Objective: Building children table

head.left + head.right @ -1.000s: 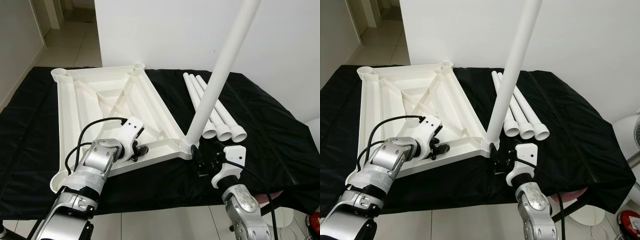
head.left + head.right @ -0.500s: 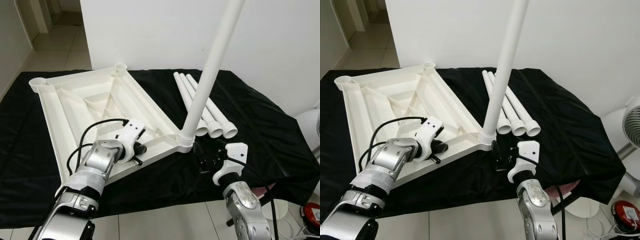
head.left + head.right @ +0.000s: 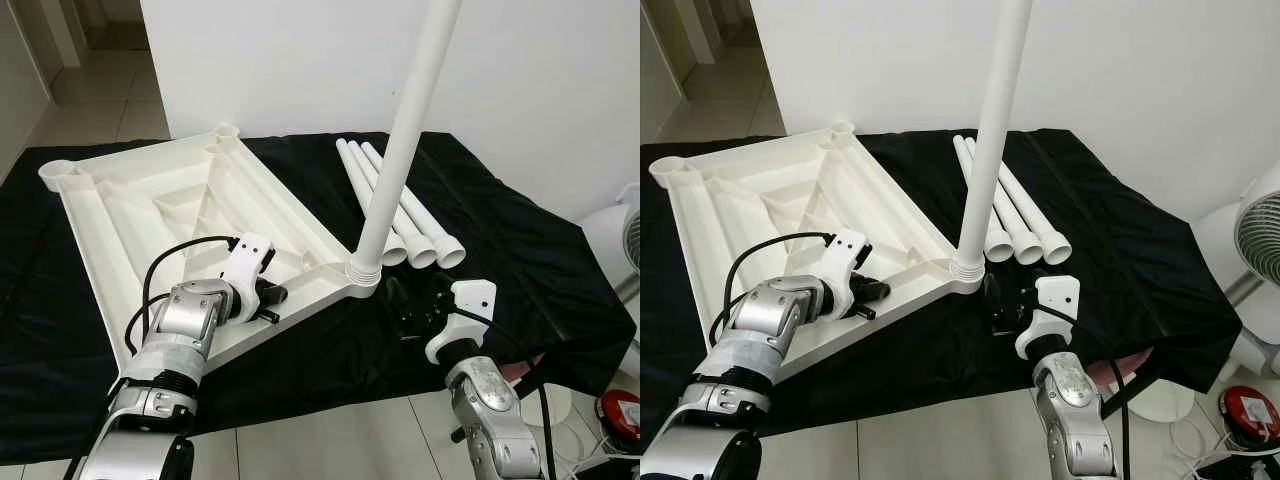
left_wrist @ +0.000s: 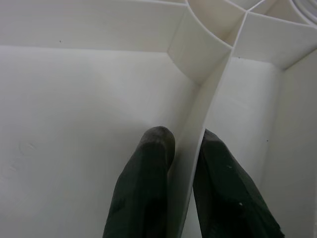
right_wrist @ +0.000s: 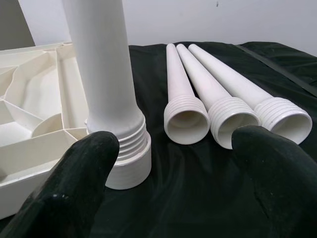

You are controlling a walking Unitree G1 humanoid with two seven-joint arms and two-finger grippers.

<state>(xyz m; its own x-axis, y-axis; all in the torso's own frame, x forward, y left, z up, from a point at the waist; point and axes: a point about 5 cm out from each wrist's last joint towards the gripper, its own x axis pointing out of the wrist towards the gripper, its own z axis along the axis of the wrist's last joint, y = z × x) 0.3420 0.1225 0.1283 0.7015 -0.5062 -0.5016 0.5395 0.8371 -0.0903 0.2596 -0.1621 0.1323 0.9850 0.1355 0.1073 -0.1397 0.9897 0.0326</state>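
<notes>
The white children's tabletop (image 3: 130,205) lies upside down on a black cloth. One white leg (image 3: 405,140) stands upright in the socket (image 3: 362,274) at its near right corner. Three loose white legs (image 3: 405,205) lie side by side just right of it. My left gripper (image 3: 270,298) is shut on a thin rib of the tabletop (image 4: 195,124) near the front rim, one finger (image 4: 148,168) on each side. My right gripper (image 5: 183,163) is open, low above the cloth just short of the upright leg's threaded base (image 5: 124,148), touching nothing.
The black cloth (image 3: 520,250) covers a low surface that ends at tiled floor near me. A white wall stands behind. A white fan (image 3: 1260,230) and a red object (image 3: 1242,410) sit on the floor to the right.
The whole picture has shifted left as the camera turned right, bringing the fan into view. The left gripper keeps its place relative to the tabletop; the right is slightly farther from the upright leg.
</notes>
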